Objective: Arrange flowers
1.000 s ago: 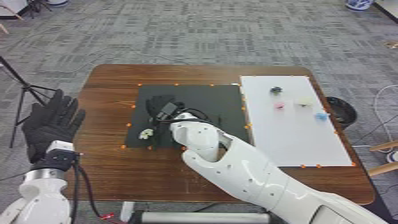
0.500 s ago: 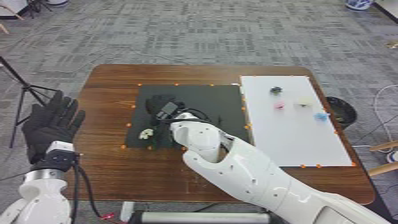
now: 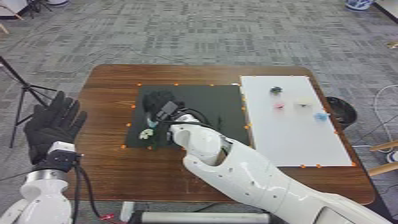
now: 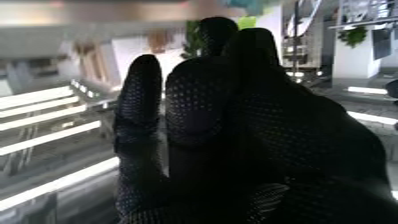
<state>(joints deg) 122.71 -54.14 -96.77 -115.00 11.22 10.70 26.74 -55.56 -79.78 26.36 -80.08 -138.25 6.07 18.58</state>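
- On the left: see the left hand (image 3: 53,130), located beside the left edge of the counter (image 3: 111,105), with fingers straight and slightly spread, extended toward the far side. State: open.
- For the right hand (image 3: 162,101), see the position above the dark mat (image 3: 222,95), toward the mat's far left part. State: closed, holding the small teal item.
- In the right hand, in the head view, note a small pale teal item (image 3: 152,121).
- In the right wrist view, note a teal patch (image 4: 249,5) near the tip of the glove. Cannot tell its identity.
- On the dark mat, near its left edge: find a white flower (image 3: 147,133), just beside the teal item.
- On the white board (image 3: 293,142), to the right of the mat: find a dark flower (image 3: 276,90) farthest away, a pink flower (image 3: 279,106) and a cream flower (image 3: 304,102) nearer, and a blue flower (image 3: 321,116) nearest, close to the board's right edge.
- Around both work areas: see small orange markers (image 3: 176,84).
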